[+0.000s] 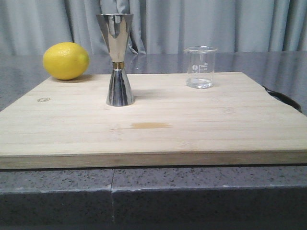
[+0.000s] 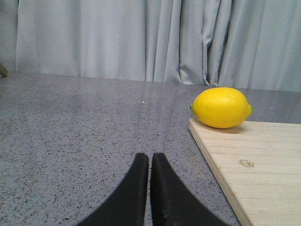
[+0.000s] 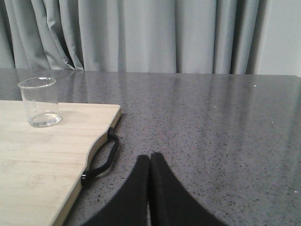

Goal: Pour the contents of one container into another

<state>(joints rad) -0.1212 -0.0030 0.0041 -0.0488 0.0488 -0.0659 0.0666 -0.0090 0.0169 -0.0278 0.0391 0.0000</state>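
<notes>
A small clear glass beaker with white marks stands upright at the back right of the wooden board; the right wrist view shows the beaker too. The tall steel jigger with a gold waist band stands upright left of centre on the board. My left gripper is shut and empty over the grey counter, left of the board. My right gripper is shut and empty over the counter, right of the board. Neither gripper shows in the front view.
A yellow lemon rests at the board's back left corner; the left wrist view also catches the lemon. A black strap handle hangs off the board's right edge. Grey curtains close the back. The speckled counter surrounds the board.
</notes>
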